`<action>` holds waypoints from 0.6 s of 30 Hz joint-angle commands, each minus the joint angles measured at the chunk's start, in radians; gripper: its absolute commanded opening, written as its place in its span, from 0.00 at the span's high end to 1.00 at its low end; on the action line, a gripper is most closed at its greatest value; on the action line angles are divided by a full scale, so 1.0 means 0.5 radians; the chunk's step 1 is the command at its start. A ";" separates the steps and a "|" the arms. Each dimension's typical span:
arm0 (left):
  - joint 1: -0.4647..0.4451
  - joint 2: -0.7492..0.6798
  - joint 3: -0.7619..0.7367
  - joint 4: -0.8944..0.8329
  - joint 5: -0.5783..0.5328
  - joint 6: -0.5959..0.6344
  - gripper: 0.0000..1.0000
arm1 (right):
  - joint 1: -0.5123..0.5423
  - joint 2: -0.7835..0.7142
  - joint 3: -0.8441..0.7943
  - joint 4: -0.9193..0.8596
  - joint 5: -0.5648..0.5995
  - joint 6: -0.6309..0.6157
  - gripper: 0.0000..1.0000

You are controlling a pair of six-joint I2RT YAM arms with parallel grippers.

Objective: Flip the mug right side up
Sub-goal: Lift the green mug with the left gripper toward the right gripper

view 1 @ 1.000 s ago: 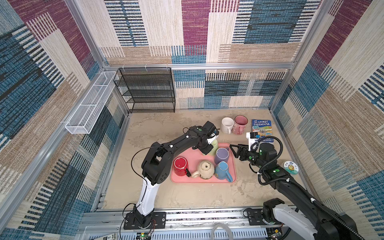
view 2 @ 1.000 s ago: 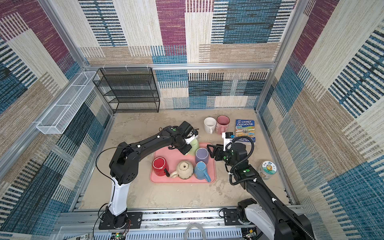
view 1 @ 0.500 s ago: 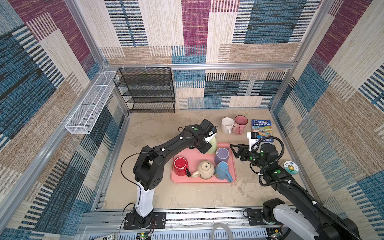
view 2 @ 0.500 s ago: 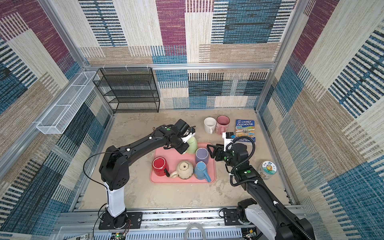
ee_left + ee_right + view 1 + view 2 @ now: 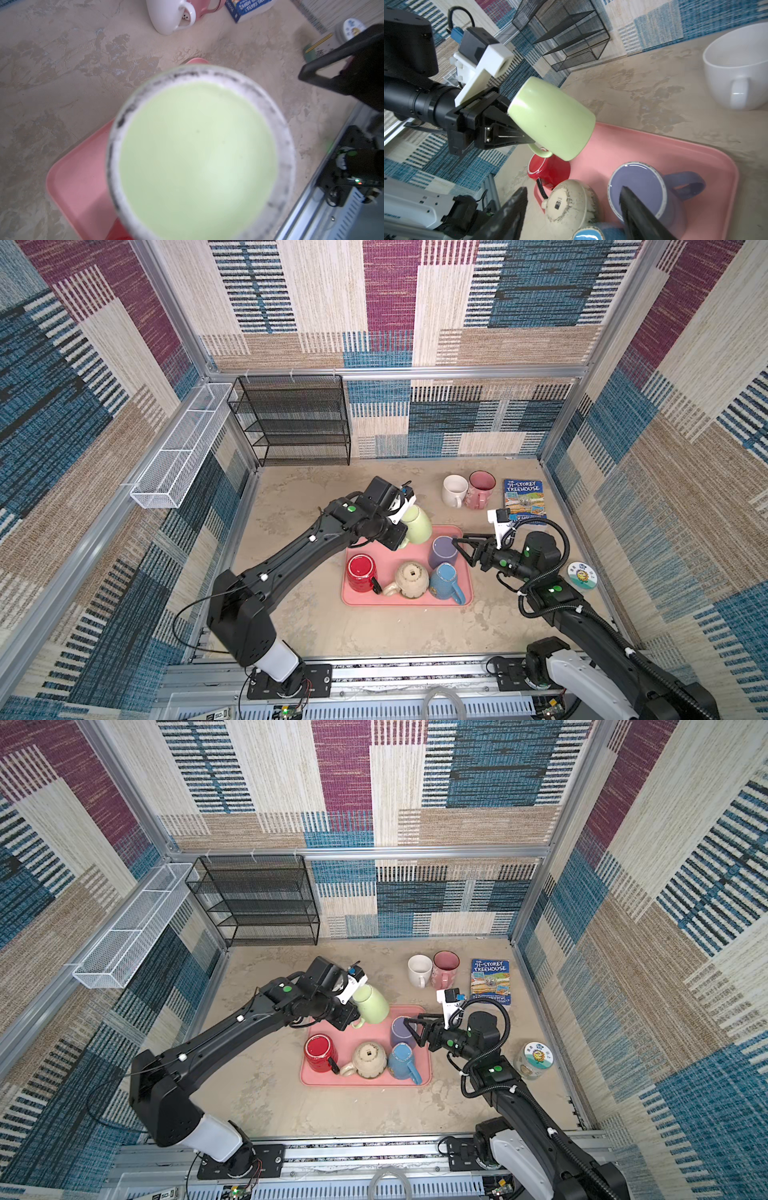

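The light green mug (image 5: 417, 524) (image 5: 372, 1003) hangs tilted over the middle of the pink tray's far edge. Its base points up toward the left wrist and its mouth faces down toward the tray. My left gripper (image 5: 400, 542) (image 5: 354, 1020) (image 5: 529, 140) is shut on the mug's handle (image 5: 539, 153). In the left wrist view the mug's base (image 5: 197, 155) fills the frame and hides the jaws. My right gripper (image 5: 461, 549) (image 5: 413, 1031) (image 5: 573, 189) stands open at the tray's right side, next to an upside-down purple mug (image 5: 442, 551) (image 5: 637, 187), holding nothing.
On the tray also stand upside-down red (image 5: 360, 572), beige (image 5: 411, 580) and blue (image 5: 444, 583) mugs. Upright white (image 5: 454, 489) and pink (image 5: 481, 487) mugs and a book (image 5: 523, 499) lie behind. A round tin (image 5: 582, 574) sits right; a black wire rack (image 5: 291, 423) stands at the back.
The left arm's elbow has swung left and down, and the green mug has shifted slightly left in its grip. The right arm has shifted slightly.
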 commanded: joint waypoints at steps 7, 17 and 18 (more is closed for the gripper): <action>0.290 -0.478 -0.426 0.797 0.701 -0.491 1.00 | 0.001 0.106 -0.060 0.679 -0.475 0.363 0.25; 0.468 -0.649 -0.807 1.697 1.164 -1.075 1.00 | 0.060 0.364 0.029 1.180 -0.615 0.647 0.24; 0.474 -0.645 -0.817 1.752 1.182 -1.113 1.00 | 0.075 0.387 0.050 1.194 -0.618 0.646 0.24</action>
